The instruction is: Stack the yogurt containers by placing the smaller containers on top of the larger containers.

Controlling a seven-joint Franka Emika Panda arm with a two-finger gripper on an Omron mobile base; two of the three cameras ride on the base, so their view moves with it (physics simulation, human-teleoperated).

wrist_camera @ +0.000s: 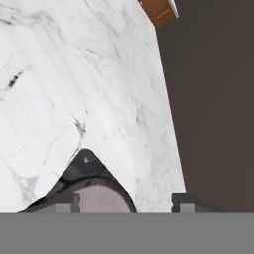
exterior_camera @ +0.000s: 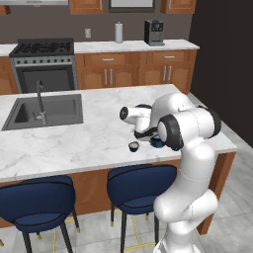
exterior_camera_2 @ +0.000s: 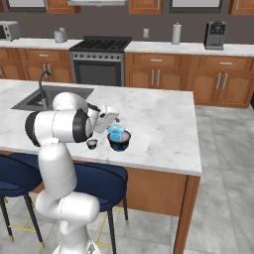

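On the marble island counter (exterior_camera_2: pixel 163 129), near its front edge and toward the right-hand end, stands the wide dark tub (exterior_camera_2: pixel 119 140), and the translucent light-blue cup (exterior_camera_2: pixel 116 131) sits on top of it, upright inside its rim. Just beside the tub, on its sink-ward side and apart from it, the tiny dark cup (exterior_camera_2: pixel 92 144) stands on the bare marble, also close to the front edge; from the left base view the same tiny dark cup (exterior_camera: pixel 133 146) shows alone on the marble, with the tub (exterior_camera: pixel 156 142) partly hidden behind the arm's dark elbow joint.

The gripper (exterior_camera_2: pixel 113 120) hangs right over the light-blue cup, its white hand tilted in from the sink side. In the hand view its two dark fingertips (wrist_camera: pixel 68 202) stand well apart at the bottom, with the pale greyish top of the tub (wrist_camera: pixel 101 198) between them and nothing pinched: the jaws are spread wide and hold nothing. Whether the fingers touch the cup cannot be told from the base views.

The sink (exterior_camera: pixel 47 109) with its faucet lies at the far left end of the counter, well apart from the containers. Two blue stools (exterior_camera: pixel 141 185) stand below the front edge.
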